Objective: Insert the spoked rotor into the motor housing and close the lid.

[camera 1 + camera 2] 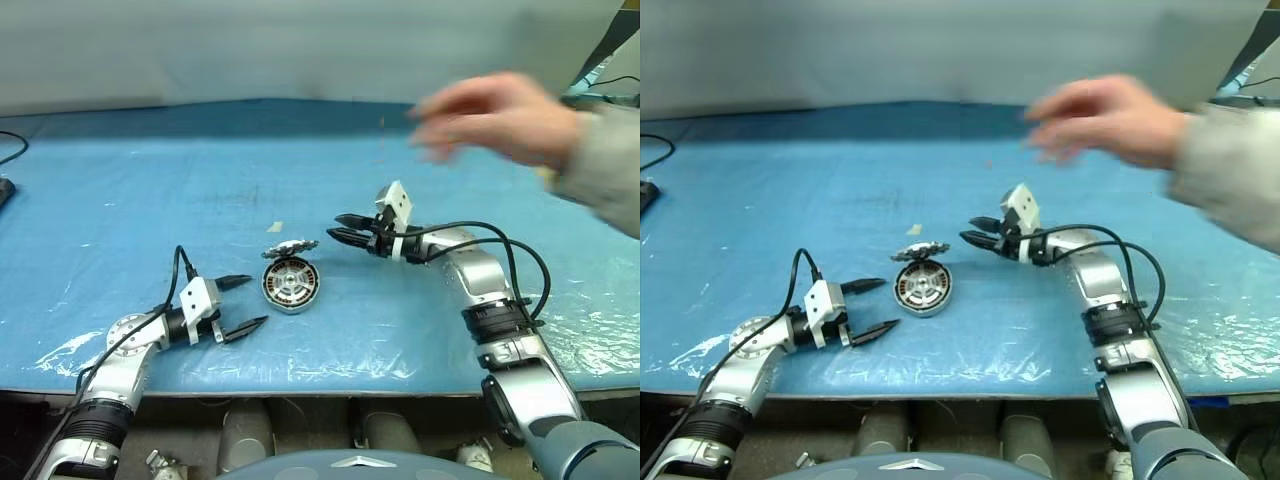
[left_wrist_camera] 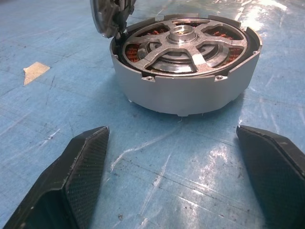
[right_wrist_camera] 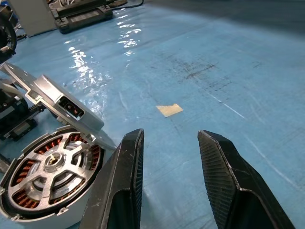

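The motor housing (image 1: 290, 297) sits on the blue table mat with the spoked rotor (image 2: 190, 53) lying inside it, copper windings showing between the spokes. The silvery lid (image 1: 290, 247) stands tilted against the housing's far rim, and also appears in the left wrist view (image 2: 106, 16). My left gripper (image 1: 258, 300) rests low on the mat just left of the housing, open wide and empty, its fingers (image 2: 81, 162) pointing at the housing wall (image 2: 181, 90). My right gripper (image 1: 335, 227) hovers to the right of the lid, open with nothing between its fingers (image 3: 124, 181).
A person's blurred hand (image 1: 495, 115) and sleeve (image 1: 605, 170) reach over the back right of the table. A small scrap of tape (image 1: 274, 227) lies behind the lid. A black cable (image 1: 10, 150) lies at the far left. The table's front edge (image 1: 300, 378) runs close to my arms.
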### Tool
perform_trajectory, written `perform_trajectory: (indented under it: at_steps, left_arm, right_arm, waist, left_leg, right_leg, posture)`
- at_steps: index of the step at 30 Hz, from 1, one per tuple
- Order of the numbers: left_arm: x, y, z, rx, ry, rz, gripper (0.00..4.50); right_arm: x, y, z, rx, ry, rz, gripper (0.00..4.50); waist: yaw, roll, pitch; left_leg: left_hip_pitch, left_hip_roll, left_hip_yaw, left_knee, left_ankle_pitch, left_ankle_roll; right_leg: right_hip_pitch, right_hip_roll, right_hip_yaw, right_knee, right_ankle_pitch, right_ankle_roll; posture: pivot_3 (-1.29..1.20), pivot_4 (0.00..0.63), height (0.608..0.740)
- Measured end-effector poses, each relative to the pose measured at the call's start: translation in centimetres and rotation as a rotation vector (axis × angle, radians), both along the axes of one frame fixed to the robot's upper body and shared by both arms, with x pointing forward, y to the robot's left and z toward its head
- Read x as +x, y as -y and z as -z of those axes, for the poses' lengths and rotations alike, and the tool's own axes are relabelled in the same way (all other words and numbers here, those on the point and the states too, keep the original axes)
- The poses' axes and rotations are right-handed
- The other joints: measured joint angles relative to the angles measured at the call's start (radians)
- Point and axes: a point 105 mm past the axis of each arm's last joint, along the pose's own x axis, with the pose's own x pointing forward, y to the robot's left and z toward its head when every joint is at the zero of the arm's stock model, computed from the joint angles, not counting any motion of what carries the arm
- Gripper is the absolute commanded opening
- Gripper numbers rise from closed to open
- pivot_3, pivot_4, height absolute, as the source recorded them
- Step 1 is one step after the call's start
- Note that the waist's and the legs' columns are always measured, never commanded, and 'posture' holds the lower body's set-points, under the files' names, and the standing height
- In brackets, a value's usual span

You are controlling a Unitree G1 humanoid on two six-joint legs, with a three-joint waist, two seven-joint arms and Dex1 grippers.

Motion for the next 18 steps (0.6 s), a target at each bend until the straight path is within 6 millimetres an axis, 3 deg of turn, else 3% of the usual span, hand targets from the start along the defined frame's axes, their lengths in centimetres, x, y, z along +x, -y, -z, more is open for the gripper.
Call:
perform_trajectory:
  at_steps: [4,6,10,18]
  left_arm:
    - [-0.1,-0.1,0.0,0.0,-0.001,-0.002,4.5]
    - [-0.1,-0.1,0.0,0.0,-0.001,-0.003,4.5]
    - [-0.1,-0.1,0.0,-0.001,0.002,-0.01,4.5]
    - [-0.2,-0.1,0.0,-0.002,0.004,-0.02,4.5]
  right_arm:
    - [0.9,-0.4,-0.6,-0.018,0.014,-0.024,1.68]
    - [0.7,-1.1,-1.0,-0.018,0.02,-0.075,1.27]
    - [0.0,-3.1,-1.3,-0.007,0.019,-0.178,0.02]
    - [-1.3,-5.4,-0.8,-0.003,-0.017,-0.283,0.02]
  waist:
    - [-0.001,0.0,0.0]
    - [0.0,0.0,0.0]
    - [0.0,0.0,0.0]
    - [-0.001,0.0,0.0]
  left_leg:
    - [0.0,0.0,0.0,0.0,0.0,0.0]
    - [0.0,0.0,0.0,0.0,0.0,0.0]
    - [0.0,0.001,0.0,0.0,0.0,0.0]
    - [0.0,0.001,0.0,0.0,0.0,0.0]
  right_leg:
    - [0.0,0.0,0.0,0.0,0.0,0.0]
    - [0.0,0.0,0.0,0.001,0.0,0.0]
    - [0.0,0.0,-0.001,0.001,0.0,0.0]
    - [0.0,0.0,-0.001,0.001,0.0,0.0]
  posture:
    - [0.0,0.15,0.74]
    - [0.0,0.15,0.74]
    - [0.0,0.15,0.74]
    - [0.0,0.15,0.74]
